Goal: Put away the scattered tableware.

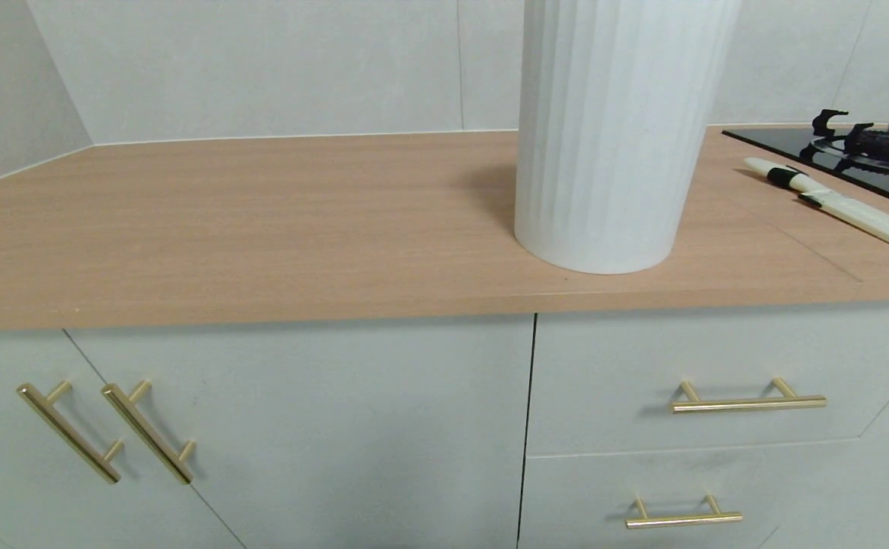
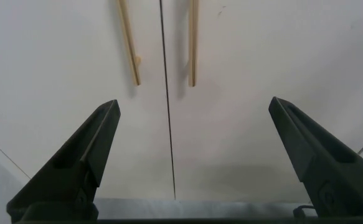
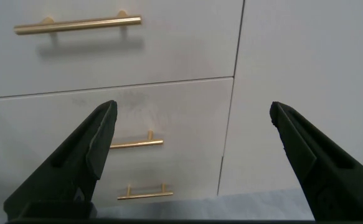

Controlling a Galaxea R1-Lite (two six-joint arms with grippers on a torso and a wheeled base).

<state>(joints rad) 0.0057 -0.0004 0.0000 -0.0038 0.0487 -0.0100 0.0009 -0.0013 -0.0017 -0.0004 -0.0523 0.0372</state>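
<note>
Both sets of jaws stand wide apart, holding nothing: the left jaws face the cupboard doors with their paired brass handles, the right jaws face the drawer fronts. On the tabletop, a cream-coloured knife lies right of the tall white ribbed container, with the gas hob farther right.

A pale wooden countertop is running across the kitchen, meeting a wall of large light-grey tiles that is turning a corner at the far left. Beneath it, grey cabinet doors are carrying two brass bar handles side by side. To their right, two stacked drawers are each showing a horizontal brass handle. A black glass gas hob is sitting in the counter at the far right, under soft, even light.
</note>
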